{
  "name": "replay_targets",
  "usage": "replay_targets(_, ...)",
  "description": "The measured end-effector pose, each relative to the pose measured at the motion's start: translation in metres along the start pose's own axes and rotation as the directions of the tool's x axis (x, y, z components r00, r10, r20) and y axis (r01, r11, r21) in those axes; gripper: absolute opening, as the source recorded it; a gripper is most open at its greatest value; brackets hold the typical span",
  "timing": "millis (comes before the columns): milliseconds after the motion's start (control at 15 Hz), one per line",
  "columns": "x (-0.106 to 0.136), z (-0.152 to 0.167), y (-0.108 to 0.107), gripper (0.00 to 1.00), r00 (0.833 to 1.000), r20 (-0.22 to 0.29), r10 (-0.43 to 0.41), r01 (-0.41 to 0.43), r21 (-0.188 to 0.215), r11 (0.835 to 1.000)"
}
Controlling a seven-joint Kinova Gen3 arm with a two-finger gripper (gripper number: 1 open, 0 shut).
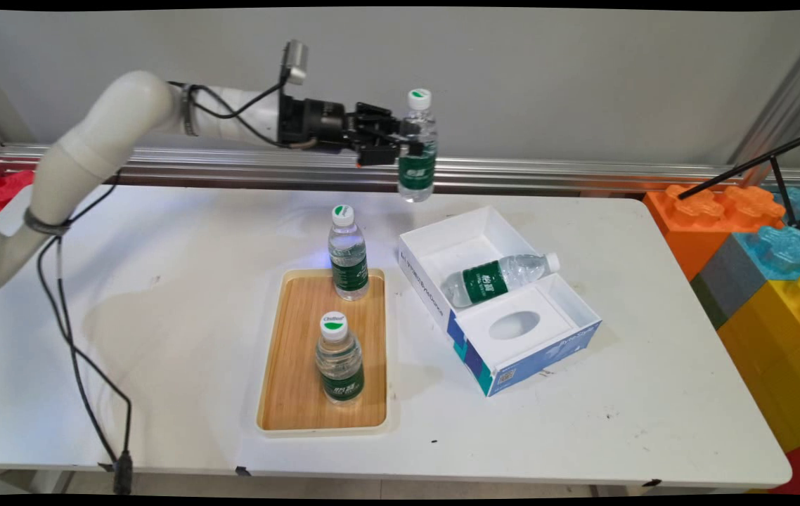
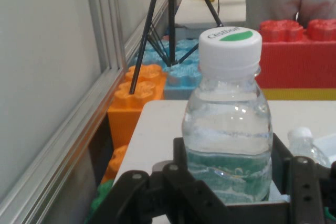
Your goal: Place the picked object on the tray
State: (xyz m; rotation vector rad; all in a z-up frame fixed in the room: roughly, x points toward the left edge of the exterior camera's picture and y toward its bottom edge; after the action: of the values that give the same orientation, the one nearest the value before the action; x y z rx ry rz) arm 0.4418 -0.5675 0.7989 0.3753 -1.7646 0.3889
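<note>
hand (image 1: 405,144) clamped on upright bottle (image 1: 417,151), aloft above box (image 1: 555,288) | hand view: bottle's base cut off, boxed bottle (image 2: 306,145) mostly hidden

Held bottle (image 1: 417,144): upright between the fingers (image 1: 380,156), raised well above the worktop (image 1: 175,295); its cap (image 2: 230,43) stands above the fingers.
Tray (image 1: 286,400): on the worktop, below and nearer the camera than the fingers, slightly left of them.
Far tray bottle (image 1: 348,254): upright at the tray's far end, almost under the fingers.
Near tray bottle (image 1: 338,360): upright on the tray, before the far one.
Open box (image 1: 435,295): on the worktop, right of the tray, below and right of the fingers.
Lying bottle (image 1: 498,278): on its side inside the box, cap pointing right.
Block stack (image 1: 758,239): off the worktop's right end, well apart from the fingers.
</note>
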Motion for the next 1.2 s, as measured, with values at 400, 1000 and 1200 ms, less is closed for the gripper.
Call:
replay_targets(400, -0.008, -0.043, 0.004, 0.00, 0.999, 0.036, 0.018, -0.019, 0.033, 0.999)
replay_targets(1000, -0.017, -0.097, 0.019, 0.00, 0.997, 0.080, 0.014, -0.019, 0.058, 0.998)
replay_targets(1200, -0.020, -0.113, 0.026, 0.00, 0.996, 0.090, 0.006, -0.012, 0.061, 0.998)
